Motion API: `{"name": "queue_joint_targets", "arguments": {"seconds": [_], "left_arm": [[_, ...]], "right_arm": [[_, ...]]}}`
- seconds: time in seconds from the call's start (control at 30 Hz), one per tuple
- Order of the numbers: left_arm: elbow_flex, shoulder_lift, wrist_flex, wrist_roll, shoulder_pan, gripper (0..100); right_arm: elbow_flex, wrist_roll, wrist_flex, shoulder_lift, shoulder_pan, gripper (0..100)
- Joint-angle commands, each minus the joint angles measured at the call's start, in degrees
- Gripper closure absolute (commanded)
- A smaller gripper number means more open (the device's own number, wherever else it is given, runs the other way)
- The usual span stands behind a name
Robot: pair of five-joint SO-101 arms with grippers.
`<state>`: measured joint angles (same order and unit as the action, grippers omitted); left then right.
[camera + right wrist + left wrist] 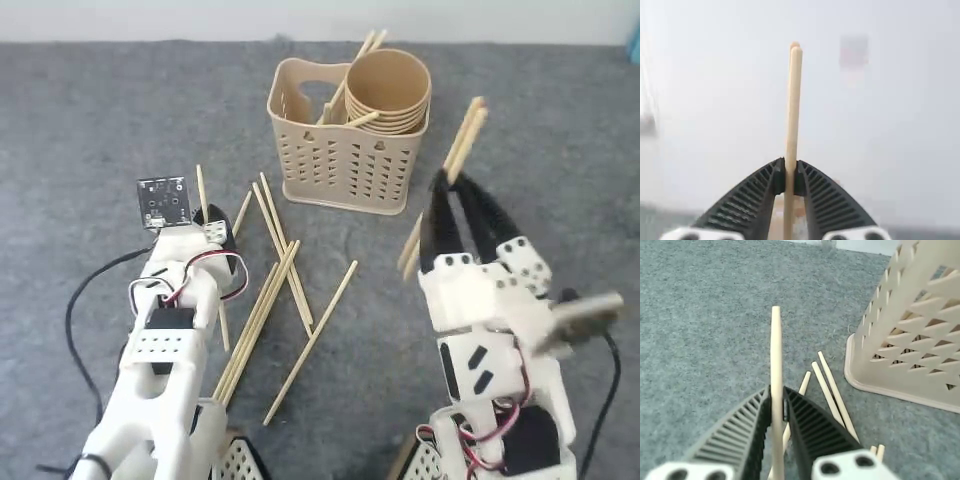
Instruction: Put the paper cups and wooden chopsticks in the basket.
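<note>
Pale, slender wooden chopsticks (310, 342) beside a perforated beige basket (345, 165)

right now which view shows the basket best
The high view: the whole basket shows, cups inside. The left wrist view has one corner, cut off. The right wrist view faces held chopsticks.

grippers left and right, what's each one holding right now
left gripper: closed on a single chopstick.
right gripper: closed on a pair of chopsticks.
</note>
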<state>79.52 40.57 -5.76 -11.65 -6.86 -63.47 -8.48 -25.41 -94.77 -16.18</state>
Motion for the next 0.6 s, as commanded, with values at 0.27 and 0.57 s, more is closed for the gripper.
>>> {"name": "queue_joint_targets", "arguments": {"seconds": [0.27, 0.57], "left_arm": [[-0.3, 1.6, 1.8, 5.0, -0.4, 99], [-0.3, 1.5, 1.8, 5.0, -0.4, 99]], "right_arm": [[4.9, 13.0, 43.7, 23.7, -9.2, 98.9], [28.5, 20.4, 55.8, 58.0, -11.2, 98.9]]}}
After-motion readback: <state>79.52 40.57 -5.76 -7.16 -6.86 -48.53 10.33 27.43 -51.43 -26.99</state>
